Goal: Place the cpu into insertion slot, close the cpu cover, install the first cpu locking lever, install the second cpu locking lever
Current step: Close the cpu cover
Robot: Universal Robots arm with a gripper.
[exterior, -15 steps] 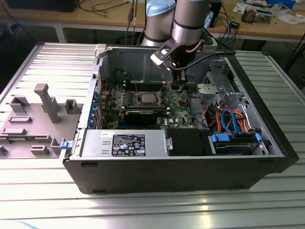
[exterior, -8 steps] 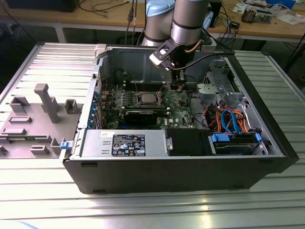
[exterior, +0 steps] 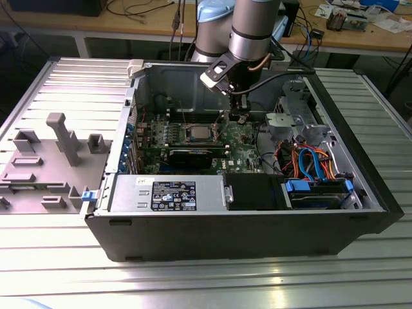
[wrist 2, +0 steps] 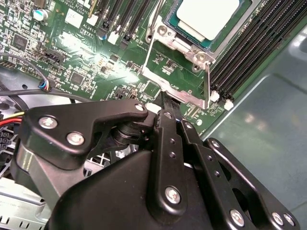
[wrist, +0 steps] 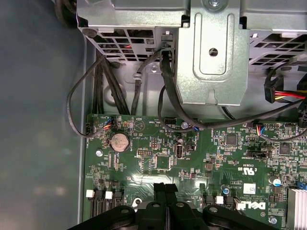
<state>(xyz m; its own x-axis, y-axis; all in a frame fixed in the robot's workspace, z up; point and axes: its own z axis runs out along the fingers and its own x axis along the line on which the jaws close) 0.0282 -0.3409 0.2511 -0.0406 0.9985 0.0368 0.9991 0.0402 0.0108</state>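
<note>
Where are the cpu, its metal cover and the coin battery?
cpu (wrist 2: 208, 17): second wrist view, on its metal top.
cpu cover (wrist 2: 194, 99): second wrist view, on its silver frame beside the window.
coin battery (wrist: 119, 142): first wrist view, on its round face.

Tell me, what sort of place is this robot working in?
Probably an electronics or robotics lab. An opened computer case lies on a ribbed metal table, the robot arm reaches into it, and cluttered wooden benches stand behind.
</note>
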